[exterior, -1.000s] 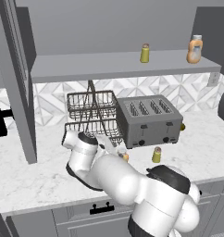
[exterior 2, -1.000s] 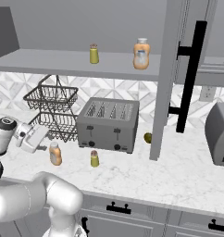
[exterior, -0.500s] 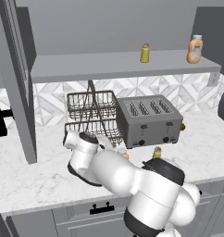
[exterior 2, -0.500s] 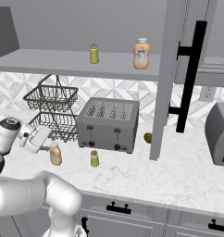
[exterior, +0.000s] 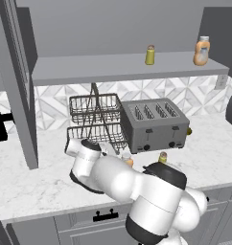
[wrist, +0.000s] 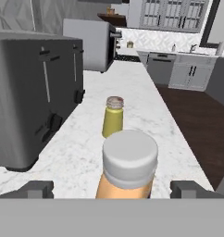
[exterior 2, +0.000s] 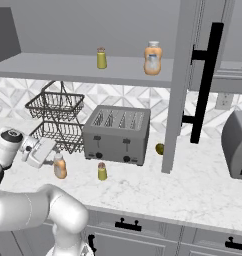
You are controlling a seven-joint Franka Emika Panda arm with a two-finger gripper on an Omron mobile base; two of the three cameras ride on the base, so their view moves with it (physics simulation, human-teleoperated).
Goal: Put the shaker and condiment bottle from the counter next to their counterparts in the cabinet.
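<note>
Marble worktop (exterior 2: 158, 190) carried both task items when we looked: the condiment bottle (exterior 2: 59, 166) and the shaker (exterior 2: 102, 171) stood before the toaster (exterior 2: 116, 134), neither moved yet. Our gripper (wrist: 112, 189) sat level with the bottle, jaws wide apart, holding nothing. Up on the cabinet (exterior 2: 68, 67) shelf waited the twin shaker (exterior 2: 101, 58) and the pear-shaped bottle (exterior 2: 152, 58). We judged the wire basket (exterior 2: 55, 120) and toaster crowded the approach.

1. You're looking at a home kitchen: marble counter (exterior 2: 158, 187) over grey drawers (exterior 2: 143, 230).
2. Centre frame stands a four-slot toaster (exterior 2: 116, 134), wire basket rack (exterior 2: 55, 122) at left.
3. Above, a wall cabinet (exterior: 127, 67) shelf holds condiments.
</note>
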